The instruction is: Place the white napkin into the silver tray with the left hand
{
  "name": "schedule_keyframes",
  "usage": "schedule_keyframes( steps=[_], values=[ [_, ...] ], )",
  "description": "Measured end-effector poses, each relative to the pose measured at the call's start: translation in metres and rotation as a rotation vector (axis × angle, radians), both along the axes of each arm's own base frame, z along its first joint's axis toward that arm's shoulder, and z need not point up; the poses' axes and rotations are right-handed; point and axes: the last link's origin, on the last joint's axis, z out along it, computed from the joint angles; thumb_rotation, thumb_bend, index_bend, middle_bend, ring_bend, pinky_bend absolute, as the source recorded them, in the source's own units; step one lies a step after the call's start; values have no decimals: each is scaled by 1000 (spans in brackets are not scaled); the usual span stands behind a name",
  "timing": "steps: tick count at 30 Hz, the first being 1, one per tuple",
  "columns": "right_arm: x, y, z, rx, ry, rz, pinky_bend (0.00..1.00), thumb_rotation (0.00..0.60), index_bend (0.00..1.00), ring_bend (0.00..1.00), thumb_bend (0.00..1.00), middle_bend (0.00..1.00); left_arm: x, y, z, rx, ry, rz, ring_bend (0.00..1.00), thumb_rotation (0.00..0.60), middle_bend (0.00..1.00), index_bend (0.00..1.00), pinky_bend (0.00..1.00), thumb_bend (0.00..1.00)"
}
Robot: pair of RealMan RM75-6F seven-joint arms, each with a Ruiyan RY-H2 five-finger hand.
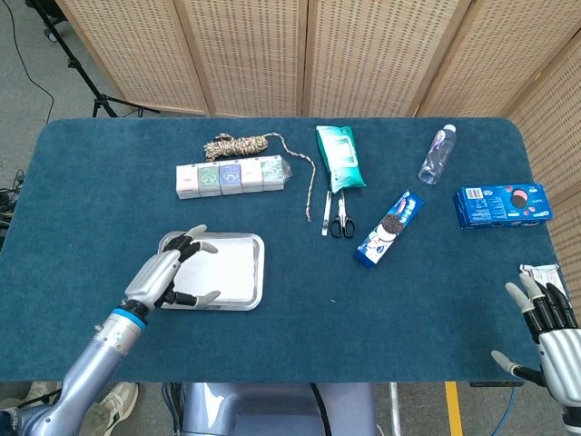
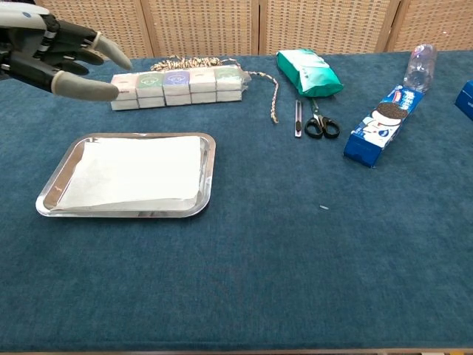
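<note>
This looks like a robot test room or lab set up for recording rather than a home. A table (image 1: 91, 182) covered in dark teal felt stands before woven folding screens (image 1: 272, 54), with a black tripod leg (image 1: 86, 77) and loose cable (image 1: 32, 77) on the grey floor (image 1: 23, 127) behind it.

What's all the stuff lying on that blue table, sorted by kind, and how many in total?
Snack packs: 2, the cookie sleeve and cookie box
Cutting tools: 2, scissors and utility knife
Tray with napkin: 2
Rope: 1
Row of small boxes: 1
Green wipes pack: 1
Bottle: 1
White packet: 1
Total: 11
</note>
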Motion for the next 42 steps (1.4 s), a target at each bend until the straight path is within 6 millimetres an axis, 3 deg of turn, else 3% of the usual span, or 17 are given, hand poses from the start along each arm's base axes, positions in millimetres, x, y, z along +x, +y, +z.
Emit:
schedule_keyframes(
  steps=[5,15,20,32,42],
  values=[
    [0,-2,-3,15,11,-8,0,600,0,0,0,0,-22,-11,13,51,-3,38,0,421,0,274,0,177],
    [0,-11,-16,52,54,-37,0,600,0,0,0,0,-110,-38,37,201,11,200,0,420,0,274,0,178],
    [1,-16,-23,69,74,-51,0,600,0,0,0,0,-142,-54,46,269,20,201,0,421,0,274,0,178],
    [2,-21,-34,109,101,-62,0,600,0,0,0,0,-167,-78,43,347,52,195,0,420,0,274,0,178],
    [1,-29,-47,153,137,-82,0,600,0,0,0,0,-169,-79,41,361,66,166,0,419,0,274,0,177]
  ],
)
